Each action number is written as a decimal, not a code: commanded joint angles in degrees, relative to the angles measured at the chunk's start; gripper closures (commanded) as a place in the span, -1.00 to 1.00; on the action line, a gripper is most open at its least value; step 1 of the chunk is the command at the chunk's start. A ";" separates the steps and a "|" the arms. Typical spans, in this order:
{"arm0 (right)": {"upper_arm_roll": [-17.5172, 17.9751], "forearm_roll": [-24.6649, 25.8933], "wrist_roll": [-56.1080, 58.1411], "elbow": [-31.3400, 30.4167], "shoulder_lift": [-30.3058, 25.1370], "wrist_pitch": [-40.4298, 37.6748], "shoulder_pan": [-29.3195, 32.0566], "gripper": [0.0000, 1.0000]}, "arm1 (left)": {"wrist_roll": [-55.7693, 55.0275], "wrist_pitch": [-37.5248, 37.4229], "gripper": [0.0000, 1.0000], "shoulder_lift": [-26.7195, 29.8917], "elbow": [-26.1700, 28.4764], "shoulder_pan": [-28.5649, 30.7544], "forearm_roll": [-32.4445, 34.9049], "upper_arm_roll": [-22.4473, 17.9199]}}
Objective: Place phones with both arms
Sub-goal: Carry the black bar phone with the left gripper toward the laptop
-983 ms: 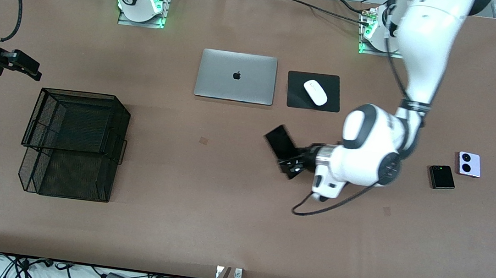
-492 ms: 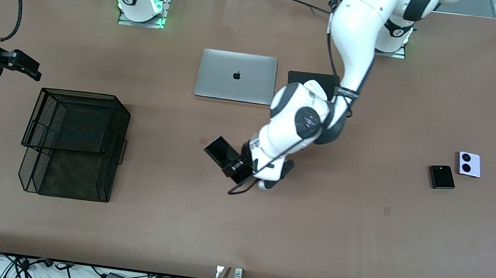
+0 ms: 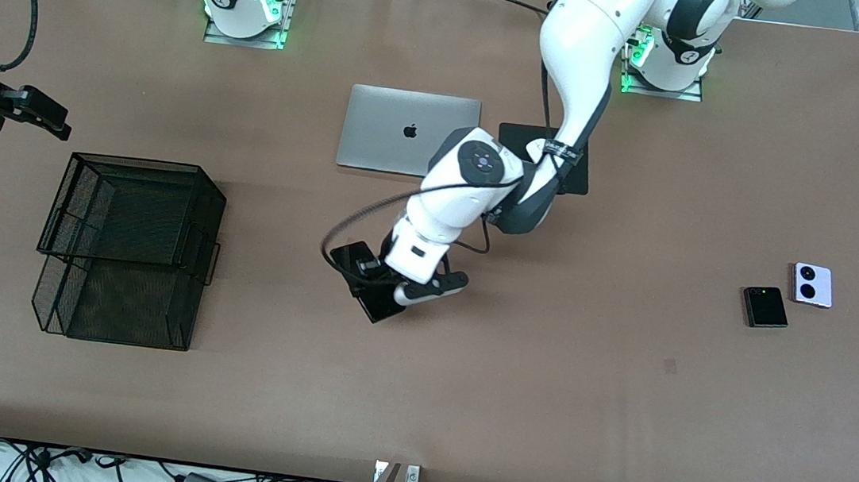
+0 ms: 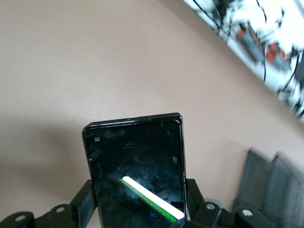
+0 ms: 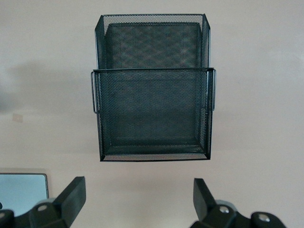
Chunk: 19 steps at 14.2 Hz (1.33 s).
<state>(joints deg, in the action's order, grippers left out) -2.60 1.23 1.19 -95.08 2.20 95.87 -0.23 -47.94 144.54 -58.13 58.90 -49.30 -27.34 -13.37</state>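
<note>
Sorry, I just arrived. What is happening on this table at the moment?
The left pincer holds the long black phone over the middle of the table, between the laptop and the front camera. The right pincer waits open above the black mesh tray, which holds no phone yet. The small black folded phone and the lilac-white phone lie side by side at the left arm's end of the table.

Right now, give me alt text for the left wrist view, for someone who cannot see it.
The left pincer grips a long slim black phone by its sides, screen up, above the bare brown table. The black mesh tray shows at one edge.
</note>
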 commanded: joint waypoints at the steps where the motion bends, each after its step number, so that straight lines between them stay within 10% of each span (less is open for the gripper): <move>1: 0.23 0.36 0.13 0.78 0.08 -0.50 0.06 -1.00 | 11.70 -1.54 0.18 -2.60 -2.04 -0.70 1.94 -0.51; 14: 0.41 -0.17 0.31 0.78 3.07 1.34 -2.75 -1.00 | 19.29 -8.13 -0.06 -6.47 -1.95 -3.78 1.86 -0.86; 16: 0.32 -0.17 -0.22 0.78 3.07 1.52 -3.63 -1.00 | 19.20 -8.05 -0.32 -7.08 -2.13 -3.87 1.86 -0.95; 17: 0.41 -0.17 -0.31 0.69 3.07 1.52 -3.72 -1.00 | 19.20 -7.96 -0.85 -7.17 -2.21 -3.87 1.86 -0.95; 19: 0.41 -0.17 -0.31 0.69 3.60 1.52 -3.72 -1.00 | 19.11 -7.96 -1.00 -7.00 -2.30 -3.70 1.86 -0.95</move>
<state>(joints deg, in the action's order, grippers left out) -2.17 1.20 1.06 -95.08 5.23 97.47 -3.96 -29.13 137.08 -64.41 58.51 -52.98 -26.65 -13.59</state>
